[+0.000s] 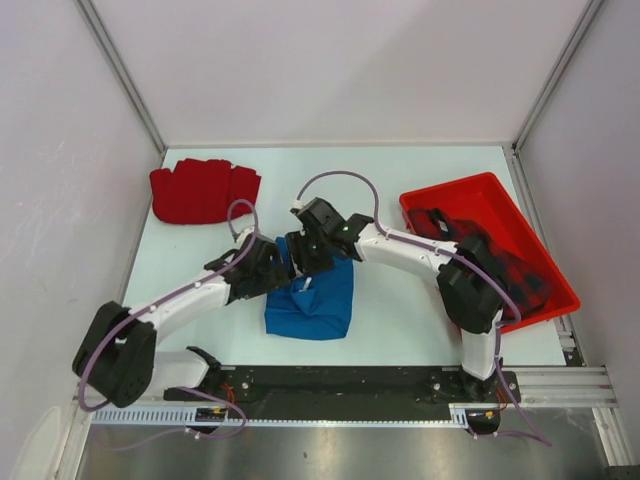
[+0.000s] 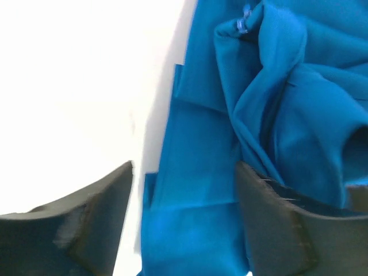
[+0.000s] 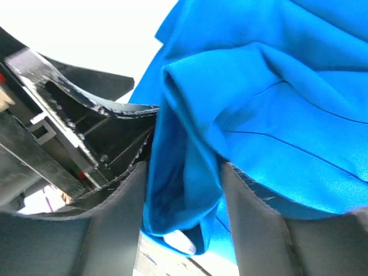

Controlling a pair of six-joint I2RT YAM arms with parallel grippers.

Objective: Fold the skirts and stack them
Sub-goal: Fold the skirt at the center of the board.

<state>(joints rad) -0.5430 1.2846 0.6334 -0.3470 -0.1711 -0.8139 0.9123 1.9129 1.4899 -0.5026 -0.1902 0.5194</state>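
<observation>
— Room first: where do we see open table (image 1: 410, 180)?
— Along the table's far edge, and in a wide strip between the blue skirt (image 1: 315, 305) and the red tray (image 1: 455, 188). Pale walls (image 1: 60, 150) close in on the left, top and right. The tray sits at the table's right edge, and the black rail (image 1: 340, 380) with the arm bases lines the bottom.
— And the skirts?
— The blue skirt lies low in the middle, just above the rail, bunched into a rough square with deep, loose folds. The red skirt (image 1: 205, 190) lies flat and pleated at the upper left, well apart from it. The plaid skirt (image 1: 505, 262) lies crumpled in the tray.
— What are the tools doing?
— Both meet over the blue skirt's upper left corner. In its wrist view we see the left gripper (image 2: 184, 167) with jaws wide, cloth lying slack between them and the cloth's edge running past the left finger. The right gripper (image 3: 184, 167) also stands parted; a hollow fold hangs between its fingers, not squeezed.
</observation>
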